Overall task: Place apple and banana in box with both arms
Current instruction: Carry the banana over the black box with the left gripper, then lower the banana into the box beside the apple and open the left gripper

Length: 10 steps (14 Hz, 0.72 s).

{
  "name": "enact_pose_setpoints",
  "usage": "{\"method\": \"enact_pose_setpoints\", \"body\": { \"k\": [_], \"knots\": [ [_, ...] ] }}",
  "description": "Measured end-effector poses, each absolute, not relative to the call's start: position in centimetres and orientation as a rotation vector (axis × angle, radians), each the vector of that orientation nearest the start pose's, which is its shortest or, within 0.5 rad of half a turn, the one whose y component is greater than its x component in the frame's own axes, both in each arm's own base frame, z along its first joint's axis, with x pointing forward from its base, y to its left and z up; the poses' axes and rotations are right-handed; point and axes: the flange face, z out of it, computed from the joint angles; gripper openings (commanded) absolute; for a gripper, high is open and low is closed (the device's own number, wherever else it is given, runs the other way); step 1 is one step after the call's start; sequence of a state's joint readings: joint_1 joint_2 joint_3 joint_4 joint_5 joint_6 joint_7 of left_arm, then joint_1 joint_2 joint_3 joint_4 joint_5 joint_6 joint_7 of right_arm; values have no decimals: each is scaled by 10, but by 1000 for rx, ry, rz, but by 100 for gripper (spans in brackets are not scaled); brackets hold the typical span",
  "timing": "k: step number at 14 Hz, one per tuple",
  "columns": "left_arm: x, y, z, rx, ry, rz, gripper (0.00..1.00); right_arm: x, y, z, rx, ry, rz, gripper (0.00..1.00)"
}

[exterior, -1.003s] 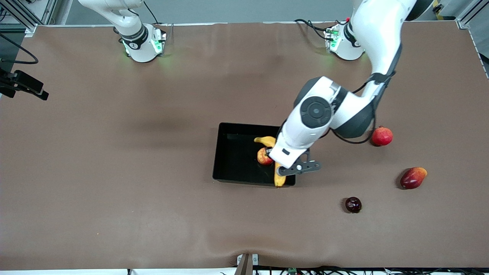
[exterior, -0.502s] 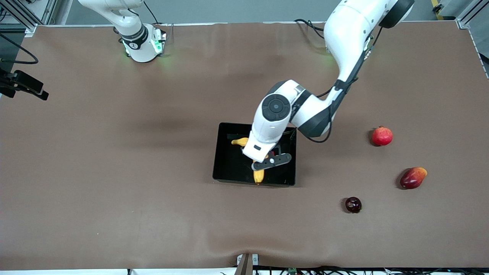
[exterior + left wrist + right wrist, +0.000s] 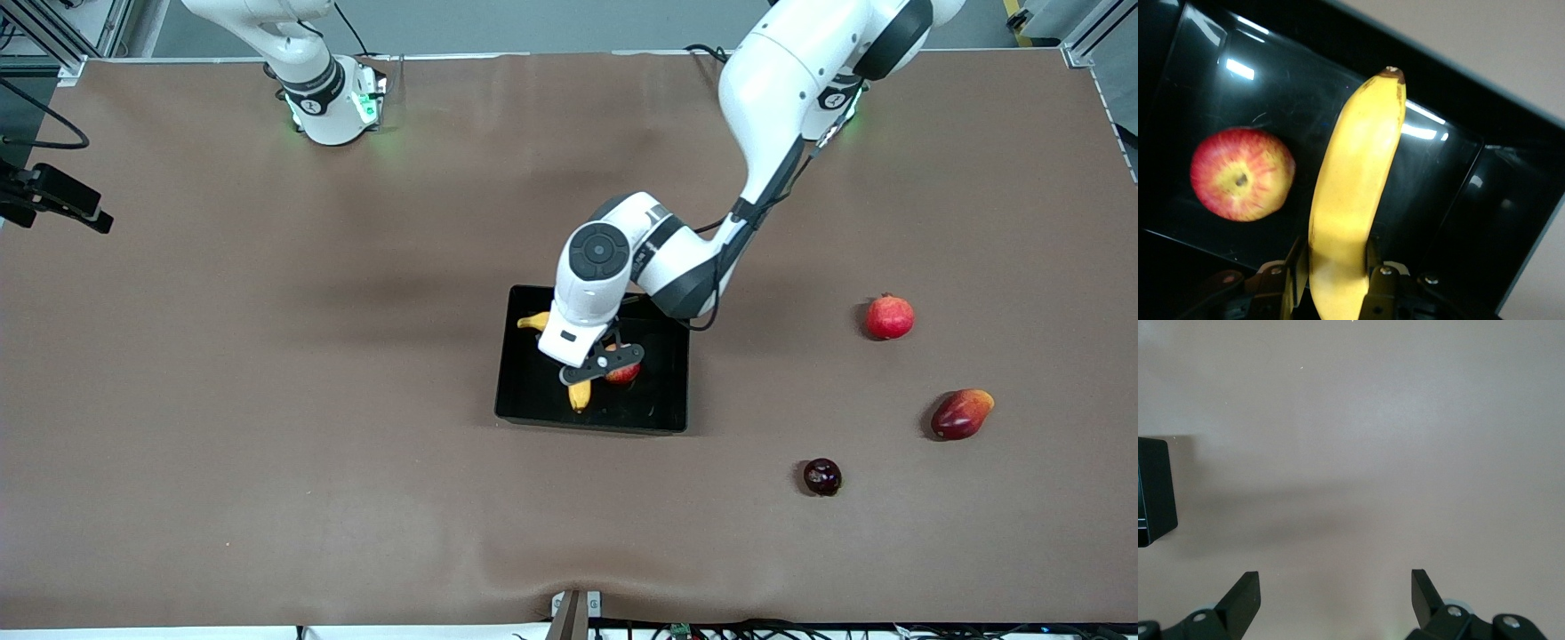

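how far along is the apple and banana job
Done: the apple lies on the floor of the box. In hand: the left hand is shut on the banana, holding it over the box beside the apple. Left: lower and release the banana. The right hand waits open over bare table.

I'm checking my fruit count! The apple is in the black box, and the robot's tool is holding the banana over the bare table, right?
Almost. The apple is in the box, but the left tool holds the banana over the box, not over bare table. The left wrist view shows it.
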<state>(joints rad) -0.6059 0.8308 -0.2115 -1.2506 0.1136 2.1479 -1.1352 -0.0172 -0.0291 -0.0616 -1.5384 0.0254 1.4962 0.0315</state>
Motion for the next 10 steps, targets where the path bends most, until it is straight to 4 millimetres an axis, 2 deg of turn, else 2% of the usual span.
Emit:
{"method": "enact_pose_setpoints", "body": {
  "k": [3,6,10],
  "knots": [
    [546,-529,268,-3193,-510,-9,0,537,-40,649,-3109,169,19,100],
    [551,-529,247,-3216,-497,-37,0,537,-40,649,-3109,169,19,100],
    [545,-534,223,-3204,-471,-42,0,537,-40,649,-3109,169,19,100]
  ]
}}
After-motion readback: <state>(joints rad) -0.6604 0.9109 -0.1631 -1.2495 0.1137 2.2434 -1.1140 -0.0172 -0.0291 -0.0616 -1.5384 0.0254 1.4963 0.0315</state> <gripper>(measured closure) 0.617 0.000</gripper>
